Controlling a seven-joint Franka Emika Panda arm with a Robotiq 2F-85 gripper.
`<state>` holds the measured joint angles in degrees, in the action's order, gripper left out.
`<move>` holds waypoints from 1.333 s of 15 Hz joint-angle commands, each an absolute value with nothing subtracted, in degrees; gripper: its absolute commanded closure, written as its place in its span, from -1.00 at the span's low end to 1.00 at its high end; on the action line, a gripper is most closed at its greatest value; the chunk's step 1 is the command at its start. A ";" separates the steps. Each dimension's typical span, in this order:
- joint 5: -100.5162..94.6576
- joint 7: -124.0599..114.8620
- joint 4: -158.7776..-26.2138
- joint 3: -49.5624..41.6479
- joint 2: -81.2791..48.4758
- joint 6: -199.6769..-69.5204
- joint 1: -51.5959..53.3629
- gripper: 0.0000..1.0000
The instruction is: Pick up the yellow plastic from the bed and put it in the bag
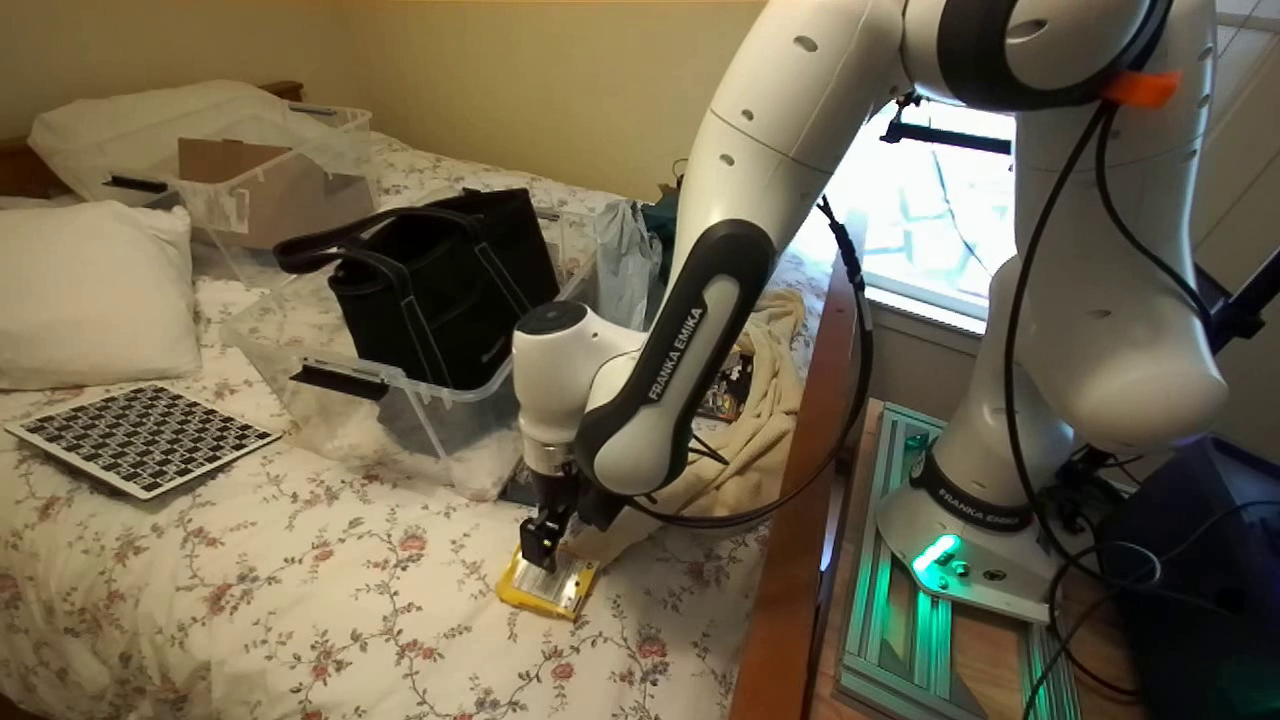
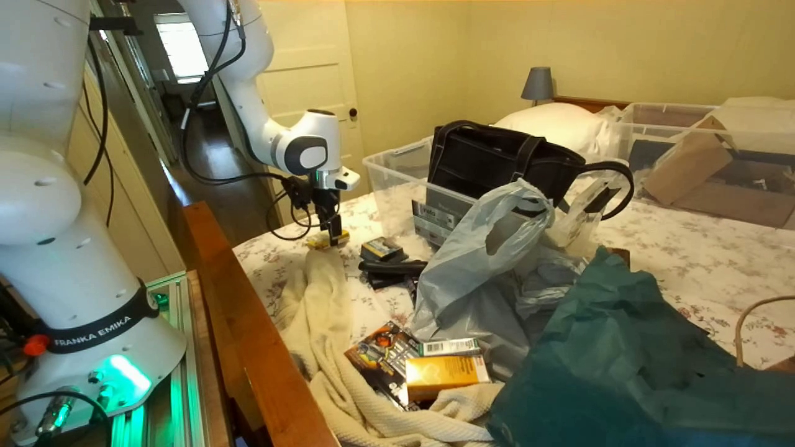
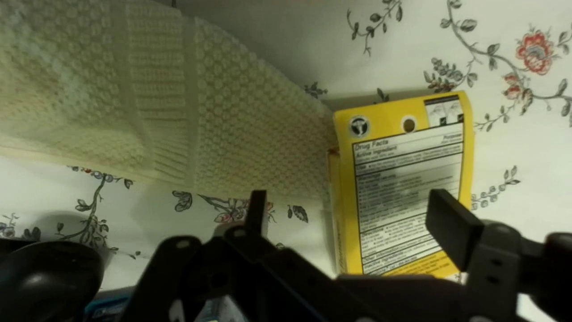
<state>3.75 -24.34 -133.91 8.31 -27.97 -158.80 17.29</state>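
The yellow plastic (image 1: pixel 530 598), a flat yellow package with a white printed label, lies on the flowered bed (image 1: pixel 380 620). It also shows in an exterior view (image 2: pixel 318 241) and in the wrist view (image 3: pixel 404 179). My gripper (image 3: pixel 348 205) is open just above it, pointing down. In the wrist view one finger is over bare bedspread beside the package. The other finger overlaps the label near its far side. Nothing is held between the fingers. The black bag (image 1: pixel 440 300) stands open-topped and tilted inside a clear plastic bin; it shows in an exterior view too (image 2: pixel 490 161).
A cream cloth (image 3: pixel 250 112) touches the package's side. The clear bin (image 1: pixel 455 390) stands behind the gripper. Black gadgets (image 2: pixel 391 268), small boxes (image 2: pixel 447 375), a grey plastic bag (image 2: pixel 472 279) and green bag (image 2: pixel 608 354) lie nearby. A wooden rail (image 1: pixel 800 560) edges the bed.
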 commanded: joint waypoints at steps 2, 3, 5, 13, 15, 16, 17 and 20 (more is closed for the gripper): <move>8.67 -16.04 -131.92 12.16 -31.56 -161.28 12.97 -0.07; 9.20 -14.70 -131.58 12.72 -32.10 -161.47 12.23 0.06; 9.84 -12.53 -131.04 13.61 -32.94 -161.37 11.04 0.35; 11.80 -6.37 -130.32 16.59 -34.84 -162.88 6.94 0.94; 12.16 -5.38 -130.62 17.33 -34.94 -164.60 6.07 1.00; 12.03 -5.33 -130.80 17.41 -34.76 -165.60 6.13 1.00; 11.63 -5.78 -130.98 17.16 -34.29 -166.04 6.54 0.98; 10.50 -8.12 -131.99 15.33 -31.93 -166.08 8.89 0.99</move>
